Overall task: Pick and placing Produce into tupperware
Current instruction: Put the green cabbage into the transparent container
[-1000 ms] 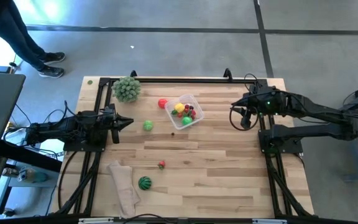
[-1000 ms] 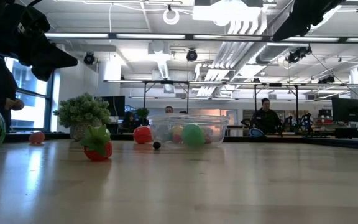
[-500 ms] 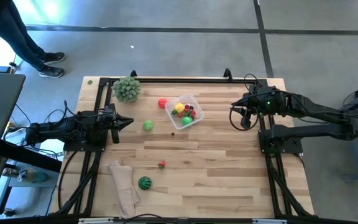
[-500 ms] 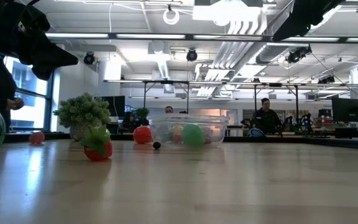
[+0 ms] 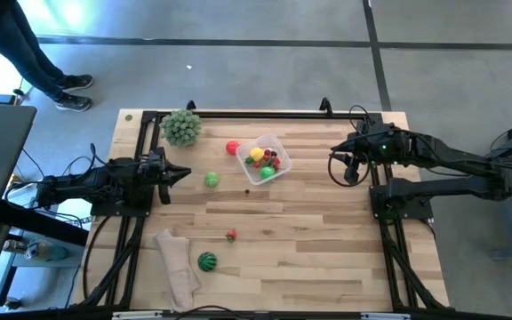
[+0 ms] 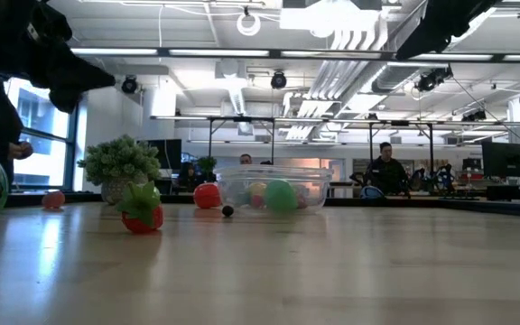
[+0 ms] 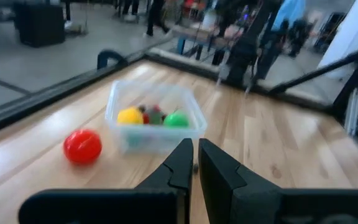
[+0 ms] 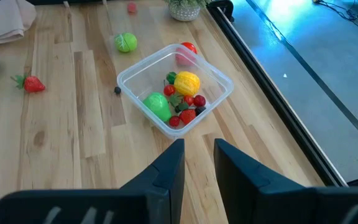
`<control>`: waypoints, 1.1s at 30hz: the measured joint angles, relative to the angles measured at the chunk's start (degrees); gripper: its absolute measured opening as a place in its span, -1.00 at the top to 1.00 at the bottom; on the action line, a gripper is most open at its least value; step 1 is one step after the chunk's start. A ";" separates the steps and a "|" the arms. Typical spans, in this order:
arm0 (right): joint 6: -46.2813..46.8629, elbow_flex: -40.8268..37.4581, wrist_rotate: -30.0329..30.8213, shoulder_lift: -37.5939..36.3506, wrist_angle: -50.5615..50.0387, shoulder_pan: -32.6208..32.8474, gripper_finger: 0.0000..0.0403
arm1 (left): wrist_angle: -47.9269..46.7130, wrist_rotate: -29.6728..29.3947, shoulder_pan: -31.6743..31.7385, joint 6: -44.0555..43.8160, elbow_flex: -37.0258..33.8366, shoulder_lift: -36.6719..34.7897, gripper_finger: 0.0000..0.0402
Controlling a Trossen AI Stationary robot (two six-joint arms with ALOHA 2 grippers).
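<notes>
Left gripper (image 5: 183, 172) at desk's (image 5: 327, 240) left edge, fingers pressed together, empty. Right gripper (image 5: 338, 165) at right edge, fingers slightly apart, empty. Tupperware (image 5: 262, 158) mid-back w/ some produce; strawberry (image 5: 230, 236), watermelon ball (image 5: 206, 261), green ball (image 5: 212, 180), red ball (image 5: 232, 148) lie outside.

the clear tupperware (image 8: 174, 87) holds yellow, green and red produce (image 8: 178, 98); beside it sits a red ball (image 7: 82, 145), farther off a striped green watermelon (image 5: 206, 261).
</notes>
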 joint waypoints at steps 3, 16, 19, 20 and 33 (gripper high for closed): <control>0.01 0.00 0.00 0.00 0.00 0.00 0.62 | 5.11 4.54 0.02 0.73 0.50 0.00 0.92; 0.01 -0.02 -0.02 0.00 0.02 0.02 0.62 | -2.03 4.35 0.02 3.51 16.01 8.60 0.60; 0.00 -0.04 -0.02 0.00 0.02 0.02 0.62 | -6.92 -0.77 0.02 3.53 18.48 16.09 0.33; 0.02 -0.04 -0.02 0.00 0.02 0.02 0.62 | -8.70 -2.28 0.02 3.53 19.32 18.88 0.25; 0.00 -0.04 -0.02 0.00 0.02 0.02 0.62 | -23.13 -6.18 0.02 5.24 32.44 58.39 -0.41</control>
